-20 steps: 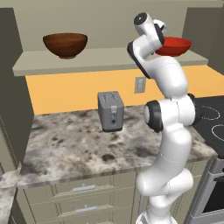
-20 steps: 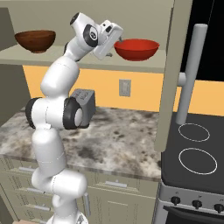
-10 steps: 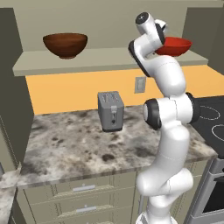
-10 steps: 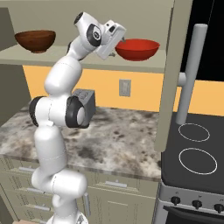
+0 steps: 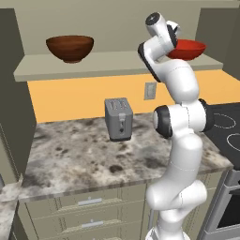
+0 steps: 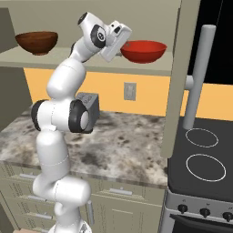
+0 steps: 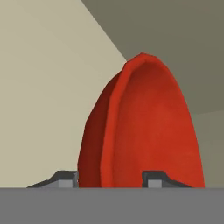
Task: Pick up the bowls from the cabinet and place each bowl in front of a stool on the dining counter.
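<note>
Cabinet (image 5: 117, 63) shelf board runs across the wall above a stone-topped counter (image 5: 84, 159) with beige drawers. Stove (image 6: 205, 159) with ring burners sits at the counter's far end, beside a tall cabinet panel. Arm reaches up from the base to shelf height, hand at the red bowl's near rim. Toaster (image 5: 118, 118) stands upright on the counter against the orange wall, left of a wall outlet (image 6: 130, 91). Brown bowl (image 5: 70, 47) sits upright on the shelf, well apart from the arm. Red bowl (image 6: 143, 50) sits on the same shelf near the tall panel; it shows rolled on its side in the hand view (image 7: 144, 131) because the camera is turned. Gripper (image 7: 111, 178) has one fingertip either side of the bowl wall, rim between them; jaws partly apart, can't tell whether the pads are touching the wall yet.
</note>
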